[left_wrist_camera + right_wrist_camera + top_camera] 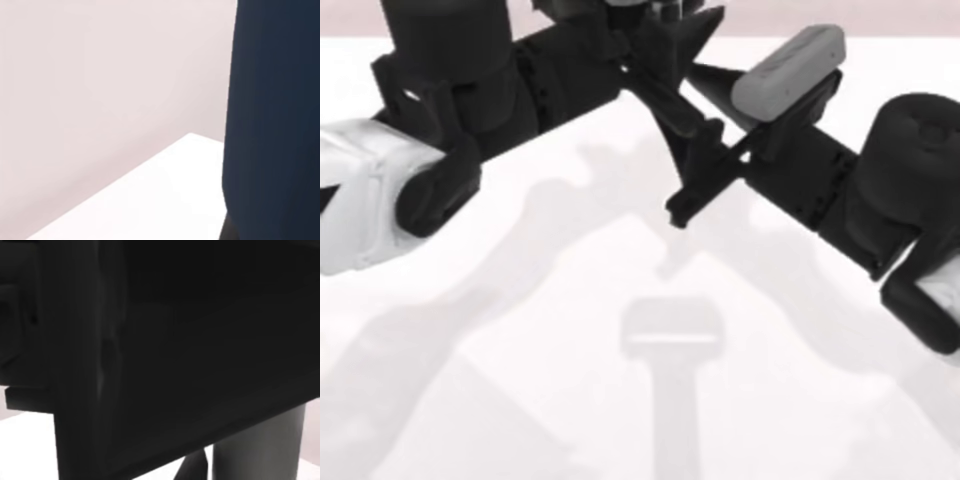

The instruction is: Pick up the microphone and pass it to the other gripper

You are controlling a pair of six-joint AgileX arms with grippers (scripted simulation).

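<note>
Both AgileX arms lifted well above the white surface (520, 400) and brought together at upper centre of the top view. Left gripper (665, 45), black with pointed triangular fingers on a bulky arm with a white link, reaching in from the upper left. Right gripper (695, 165), black with a light grey oblong block (788, 68) fixed near its wrist, reaching in from the right, its dark fingers angled toward lower centre. Small stick-shaped microphone (272, 110) not separable from the black parts in the top view; seen only as a broad dark navy-blue foam head filling the right side of the left wrist view, so held up in the air right in front of the left gripper, off the surface. Grey cylindrical stub at lower right of the otherwise dark right wrist view, possibly the handle, not certain. Jaws of either gripper: cannot tell whether apart, together or clamped. Judged progress: pickup done, arms met for the handover; which gripper bears the load now unclear; release and withdrawal likely left.
</note>
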